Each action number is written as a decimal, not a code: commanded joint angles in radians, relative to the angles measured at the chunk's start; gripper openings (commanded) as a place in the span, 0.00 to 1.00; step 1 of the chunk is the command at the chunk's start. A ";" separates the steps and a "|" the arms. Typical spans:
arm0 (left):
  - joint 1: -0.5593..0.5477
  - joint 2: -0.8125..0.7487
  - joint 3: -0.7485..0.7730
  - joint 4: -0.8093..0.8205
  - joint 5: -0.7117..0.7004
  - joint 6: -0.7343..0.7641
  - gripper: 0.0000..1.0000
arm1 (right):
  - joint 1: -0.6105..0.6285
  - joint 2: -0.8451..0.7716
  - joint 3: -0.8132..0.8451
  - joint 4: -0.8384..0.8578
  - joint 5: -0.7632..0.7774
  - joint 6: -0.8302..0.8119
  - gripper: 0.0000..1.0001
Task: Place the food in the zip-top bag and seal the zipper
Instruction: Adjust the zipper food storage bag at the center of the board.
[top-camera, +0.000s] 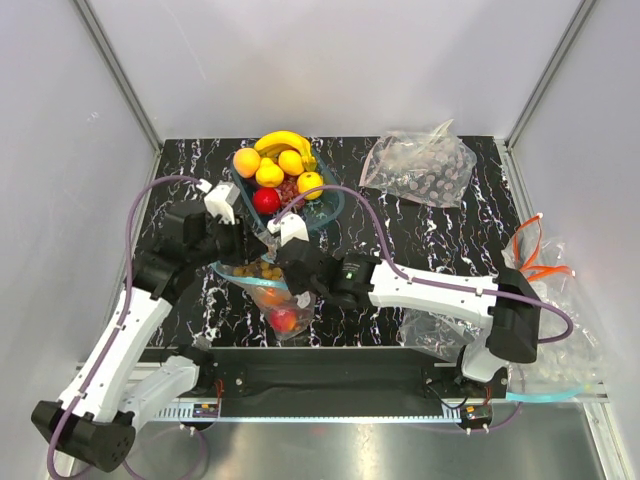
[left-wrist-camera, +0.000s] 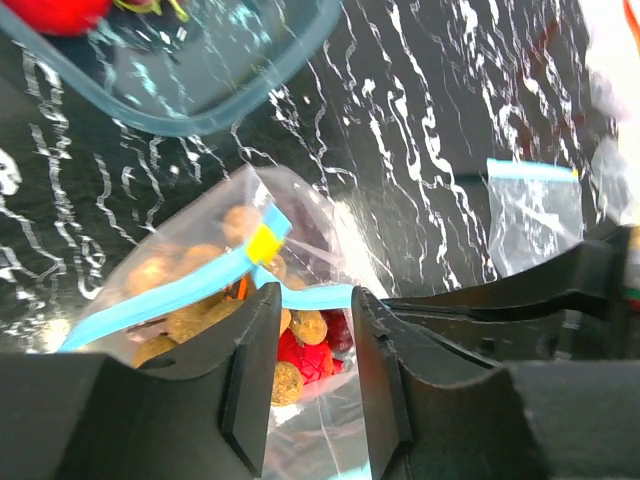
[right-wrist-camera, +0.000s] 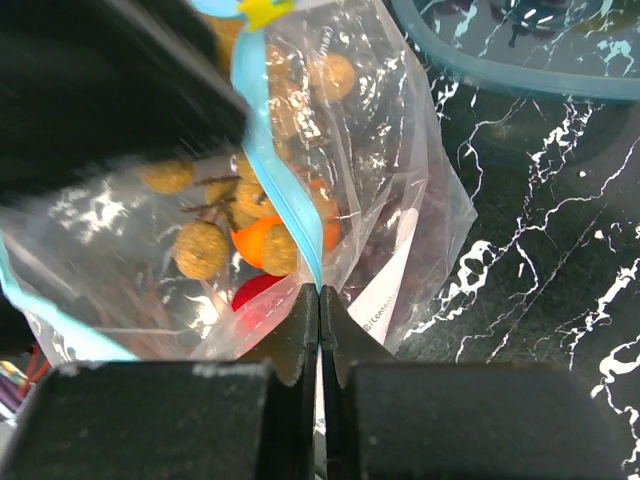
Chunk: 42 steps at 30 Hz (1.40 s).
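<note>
The zip-top bag (top-camera: 278, 305) hangs between both grippers in front of the bowl. It holds a tan nut cluster (right-wrist-camera: 205, 248), an orange (right-wrist-camera: 255, 240), a red apple (left-wrist-camera: 305, 358) and dark grapes. My right gripper (right-wrist-camera: 319, 300) is shut on the light-blue zipper (right-wrist-camera: 270, 170) at the bag's edge. My left gripper (left-wrist-camera: 315, 335) is open, with its fingers (left-wrist-camera: 255, 370) on either side of the bag's mouth just below the zipper (left-wrist-camera: 200, 285), near the yellow slider (left-wrist-camera: 263, 242). A banana (top-camera: 283, 142), an orange, yellow fruits and a red apple (top-camera: 266, 200) lie in the bowl.
The clear blue-rimmed bowl (top-camera: 325, 212) stands behind the bag. A wrinkled clear bag (top-camera: 420, 168) with pale round spots lies at the back right. More clear bags (top-camera: 560, 310) and orange loops (top-camera: 535, 255) lie at the right edge. The table's front edge is close behind the arms.
</note>
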 joint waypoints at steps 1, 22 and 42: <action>-0.036 0.030 -0.027 0.073 0.013 -0.007 0.39 | -0.010 -0.059 -0.001 0.053 0.046 0.044 0.00; -0.099 0.052 0.045 -0.131 -0.322 -0.007 0.22 | -0.060 -0.159 -0.068 0.022 0.158 0.133 0.00; -0.099 0.034 0.170 -0.287 -0.532 -0.015 0.68 | -0.079 -0.203 -0.085 -0.010 0.165 0.127 0.00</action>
